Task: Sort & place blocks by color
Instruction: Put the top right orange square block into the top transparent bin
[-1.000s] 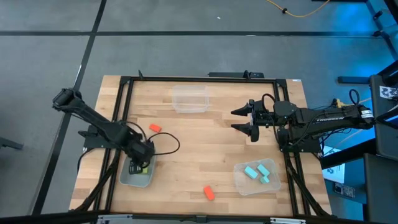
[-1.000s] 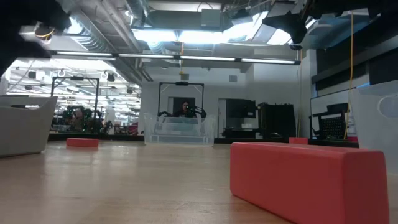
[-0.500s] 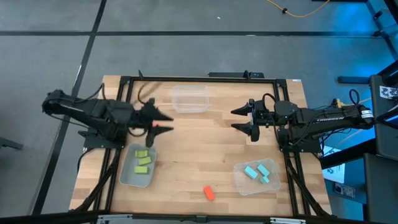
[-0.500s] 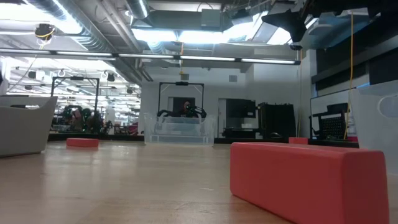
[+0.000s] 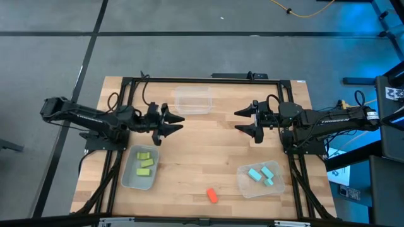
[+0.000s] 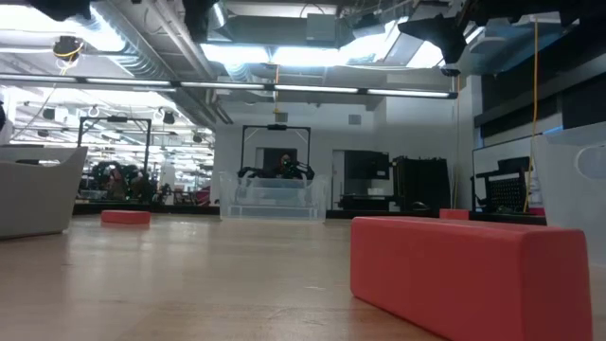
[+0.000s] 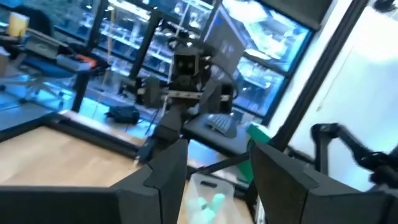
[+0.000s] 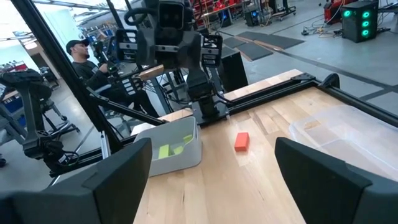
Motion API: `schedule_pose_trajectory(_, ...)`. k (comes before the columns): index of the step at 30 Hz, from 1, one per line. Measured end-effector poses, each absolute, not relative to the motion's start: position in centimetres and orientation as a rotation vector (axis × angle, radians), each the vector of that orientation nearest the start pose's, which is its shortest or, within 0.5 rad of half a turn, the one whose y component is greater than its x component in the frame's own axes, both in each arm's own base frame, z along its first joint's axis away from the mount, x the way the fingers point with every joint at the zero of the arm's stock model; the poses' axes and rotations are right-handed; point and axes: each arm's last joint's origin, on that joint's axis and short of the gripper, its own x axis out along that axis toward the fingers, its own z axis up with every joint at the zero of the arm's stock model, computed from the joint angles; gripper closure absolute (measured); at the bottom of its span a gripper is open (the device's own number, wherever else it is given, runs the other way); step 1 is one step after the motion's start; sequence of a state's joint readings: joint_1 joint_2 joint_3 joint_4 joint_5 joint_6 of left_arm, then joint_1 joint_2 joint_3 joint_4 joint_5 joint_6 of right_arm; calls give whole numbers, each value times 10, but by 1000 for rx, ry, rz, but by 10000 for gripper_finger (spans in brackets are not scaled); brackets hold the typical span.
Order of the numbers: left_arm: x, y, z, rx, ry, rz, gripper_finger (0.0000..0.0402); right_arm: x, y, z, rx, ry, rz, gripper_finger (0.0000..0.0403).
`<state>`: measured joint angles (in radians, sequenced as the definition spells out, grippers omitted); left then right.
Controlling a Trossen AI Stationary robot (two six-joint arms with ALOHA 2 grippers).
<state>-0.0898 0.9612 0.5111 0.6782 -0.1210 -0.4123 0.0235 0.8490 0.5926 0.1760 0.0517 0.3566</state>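
My left gripper hangs open and level above the table's left middle, pointing toward the right edge, with nothing between its fingers. My right gripper faces it from the right, open and empty. Three yellow-green blocks lie in the near-left grey bin. Three cyan blocks lie in the near-right bin. One orange-red block lies flat on the wood near the front edge, large in the low view. Another orange-red block lies below my left gripper.
An empty clear bin stands at the far middle. A black metal frame runs round the tabletop. Bare wood lies between the two grippers. A person sits beyond the table's left side.
My left gripper has risen out of the near-left bin and swung toward the far edge and the table's middle. It has tipped from pointing down to pointing level at the right arm. The three yellow-green blocks lie uncovered in the bin.
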Motion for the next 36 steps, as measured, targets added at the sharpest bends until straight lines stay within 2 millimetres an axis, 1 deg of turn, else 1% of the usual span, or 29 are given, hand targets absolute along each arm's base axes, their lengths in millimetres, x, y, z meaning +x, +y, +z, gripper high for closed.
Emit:
schedule_pose_trajectory(3, 209, -15, 282, -392, -198, 10, 234, 194, 3, 290, 352, 75, -42, 59)
schedule_pose_trajectory(7, 209, -15, 284, -327, -214, 16, 234, 194, 3, 290, 351, 75, -42, 59)
schedule_pose_trajectory(17, 209, -15, 284, -318, -208, 20, 234, 194, 3, 290, 352, 75, -42, 59)
schedule_pose_trajectory(21, 209, -15, 284, -318, -208, 20, 234, 194, 3, 290, 456, 71, -55, 59)
schedule_pose_trajectory(23, 209, -15, 284, -318, -209, 19, 234, 194, 1, 289, 525, 74, -93, 59)
schedule_pose_trajectory(25, 209, -15, 284, -318, -208, 20, 234, 193, -2, 290, 590, 146, -156, 59)
schedule_pose_trajectory(27, 209, -15, 284, -318, -208, 20, 234, 193, -7, 291, 645, 272, -250, 59)
schedule_pose_trajectory(29, 209, -15, 284, -318, -208, 20, 234, 191, -13, 291, 733, 431, -386, 59)
schedule_pose_trajectory(32, 209, -15, 284, -318, -207, 20, 234, 189, -24, 289, 856, 618, -608, 59)
schedule_pose_trajectory(34, 209, -15, 284, -318, -207, 21, 234, 190, -31, 285, 911, 713, -729, 59)
schedule_pose_trajectory(36, 209, -15, 284, -318, -208, 25, 234, 193, -36, 275, 942, 782, -815, 59)
